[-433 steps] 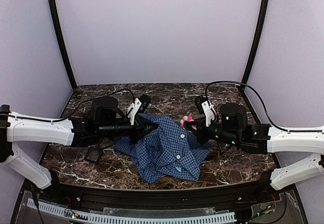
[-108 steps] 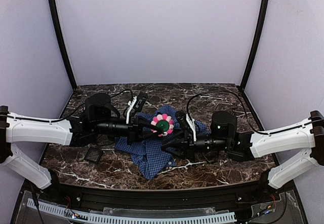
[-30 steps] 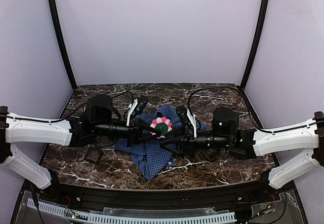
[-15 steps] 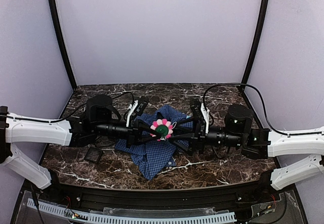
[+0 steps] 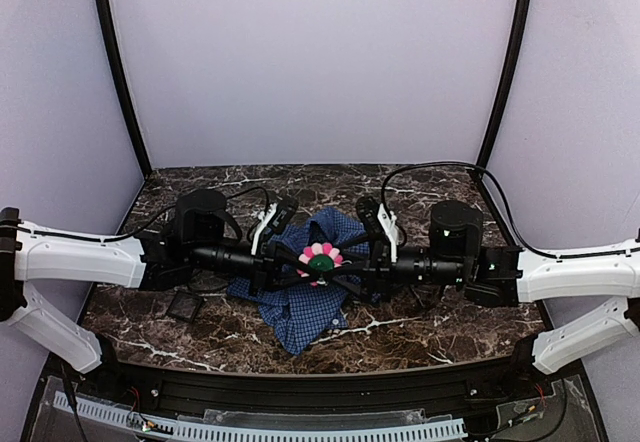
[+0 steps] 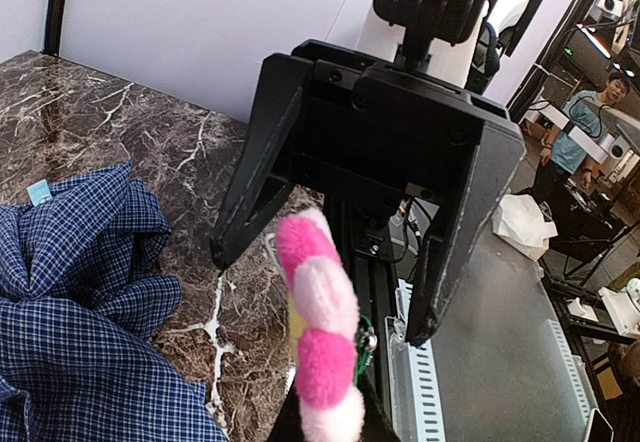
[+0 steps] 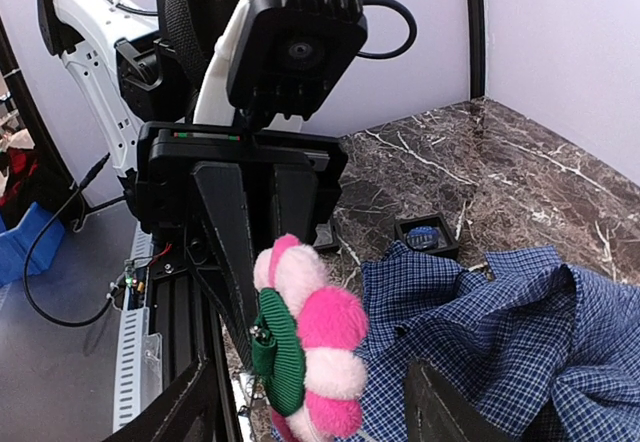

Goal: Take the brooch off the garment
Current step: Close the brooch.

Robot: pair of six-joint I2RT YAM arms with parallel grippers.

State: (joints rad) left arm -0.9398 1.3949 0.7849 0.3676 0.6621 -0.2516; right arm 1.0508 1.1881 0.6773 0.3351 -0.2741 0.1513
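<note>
The brooch [image 5: 319,256], a fluffy flower with pink petals and a green centre, hangs in the air above the garment [image 5: 300,307], a blue checked shirt crumpled on the marble table. My left gripper [image 5: 300,258] is shut on the brooch from the left. In the left wrist view the brooch [image 6: 320,342] stands edge-on and hides my own fingertips. My right gripper [image 7: 308,377] is open, one finger on each side of the brooch [image 7: 325,352] with a gap on both sides. Its black fingers [image 6: 455,222] frame the flower in the left wrist view.
A small black square tray [image 5: 185,307] lies left of the shirt. Another black tray [image 7: 428,234] with a blue thing in it sits beyond the shirt in the right wrist view. The black rail [image 5: 300,392] runs along the table's near edge.
My right gripper drew back to the right with its jaws wider, then came back left around the brooch. The brooch and the left gripper sank slightly.
</note>
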